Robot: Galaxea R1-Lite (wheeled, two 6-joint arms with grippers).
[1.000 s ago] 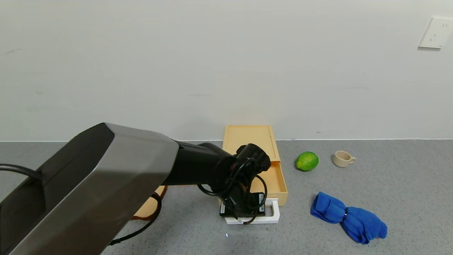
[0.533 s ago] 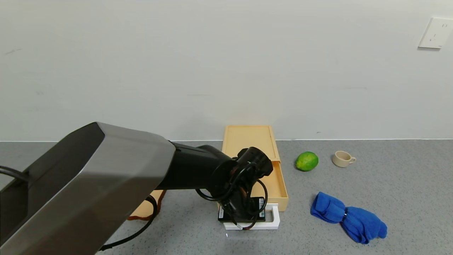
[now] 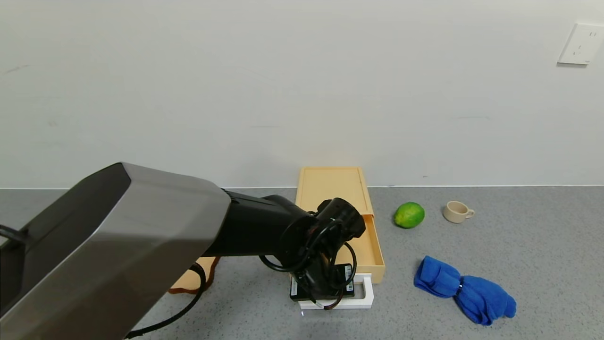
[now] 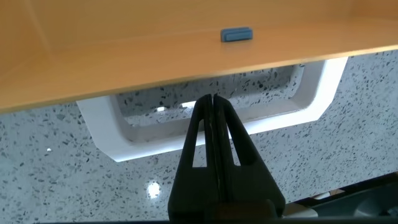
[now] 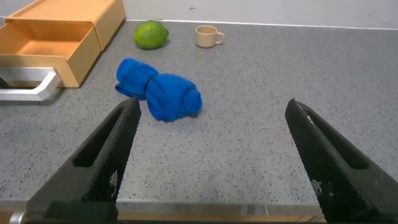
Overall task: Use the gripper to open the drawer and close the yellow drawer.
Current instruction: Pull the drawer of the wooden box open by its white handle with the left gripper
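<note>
At the back edge of the counter, mid-width, the yellow drawer stands partly pulled out of its flat casing, which backs against the wall. White loop handle points toward you.

Left gripper sits inside the handle loop, fingers pressed together with nothing between them, tips hooked behind the handle bar rather than pinching it. Small blue tab visible on the drawer front just past the tips.

Right gripper is out to the right over bare counter, fingers wide apart, holding nothing; well apart from the drawer.

Judgement: opening pull under way, drawer roughly half out.
- Pull straight along the drawer's travel, toward the counter's front edge. Any sideways drift may rack the tray in the casing or drag the whole box, since nothing holds it down.
- Keep the tips low enough in the loop not to ride over the bar, without scraping the countertop.
- For closing, lift out and push on the handle's front or the drawer face, centred.

Lime, small cup and blue cloth lie right of the drawer, clear of the path.
</note>
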